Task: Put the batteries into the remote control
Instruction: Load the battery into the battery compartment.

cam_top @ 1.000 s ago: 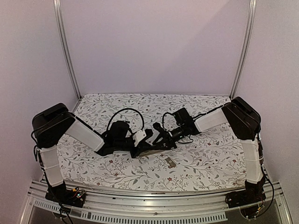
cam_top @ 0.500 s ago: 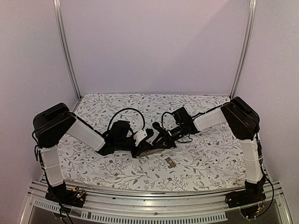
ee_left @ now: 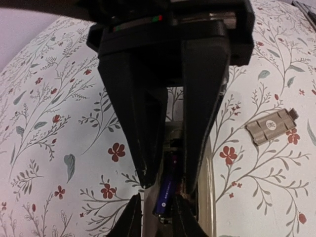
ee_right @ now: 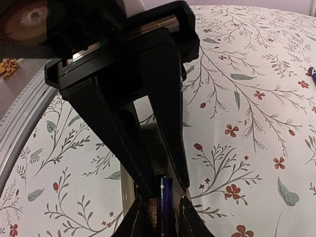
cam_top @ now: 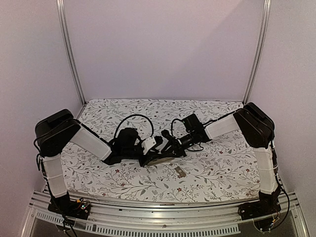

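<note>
Floral cloth [cam_top: 222, 168] | battery [ee_left: 165, 195] lengthwise on remote control [cam_top: 162, 159], straddled by left gripper [ee_left: 169, 187] and right gripper [ee_right: 164, 190] tip-to-tip | jaws narrow; I can't tell which grips.

Left wrist: we lose the battery [ee_left: 165, 191] lower end in shadow near frame bottom. The remote control [ee_left: 205, 173] is mostly behind the left gripper [ee_left: 169, 185]. Right wrist: a bluish bit [ee_right: 311, 71] is clipped at the right edge and we can't identify it. Top view: battery too small to see, remote control mostly under the left gripper and right gripper [cam_top: 167, 151].
</note>
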You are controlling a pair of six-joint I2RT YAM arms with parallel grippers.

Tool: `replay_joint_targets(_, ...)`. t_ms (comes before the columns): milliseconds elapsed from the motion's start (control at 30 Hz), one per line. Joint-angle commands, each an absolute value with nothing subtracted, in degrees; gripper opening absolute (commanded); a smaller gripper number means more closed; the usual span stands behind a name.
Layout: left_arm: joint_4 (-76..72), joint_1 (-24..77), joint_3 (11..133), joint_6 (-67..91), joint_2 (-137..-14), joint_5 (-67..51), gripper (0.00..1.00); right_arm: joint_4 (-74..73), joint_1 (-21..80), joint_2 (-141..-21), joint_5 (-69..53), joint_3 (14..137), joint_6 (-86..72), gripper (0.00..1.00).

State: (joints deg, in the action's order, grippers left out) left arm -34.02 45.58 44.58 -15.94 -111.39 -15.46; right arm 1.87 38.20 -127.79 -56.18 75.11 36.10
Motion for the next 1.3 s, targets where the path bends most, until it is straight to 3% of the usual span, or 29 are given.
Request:
replay_joint_targets(0,-23.21,45.50,43.49,-17.04,-112.86,-10.03,0.26,-2.28,38.80,-129.48,-51.49,72.07,36.74,0.23)
replay_joint_targets(400,-24.95,45.67,40.79,-16.84,-106.52,-17.77,0.43,-2.37,38.76,-128.42,-51.69,72.59,36.96,0.24)
replay_joint_targets(667,-24.40,45.67,41.03,-15.72,-104.26,-19.10,0.44,-2.37,38.79,-127.92,-51.91,73.05,36.59,0.24)
replay_joint_targets(767,-22.97,45.79,39.78,-15.72,-101.64,-18.38,0.55,-3.28,38.83,-127.16,-53.79,74.36,36.32,0.26)
replay_joint_targets(1100,-19.61,47.49,39.54,-18.13,-104.28,-9.91,0.56,-3.24,38.91,-123.41,-56.80,77.28,34.12,0.32)
replay_joint_targets(1267,-21.61,47.51,37.42,-16.76,-102.30,-9.86,0.56,3.68,40.49,-121.45,-49.47,75.96,24.74,0.30)
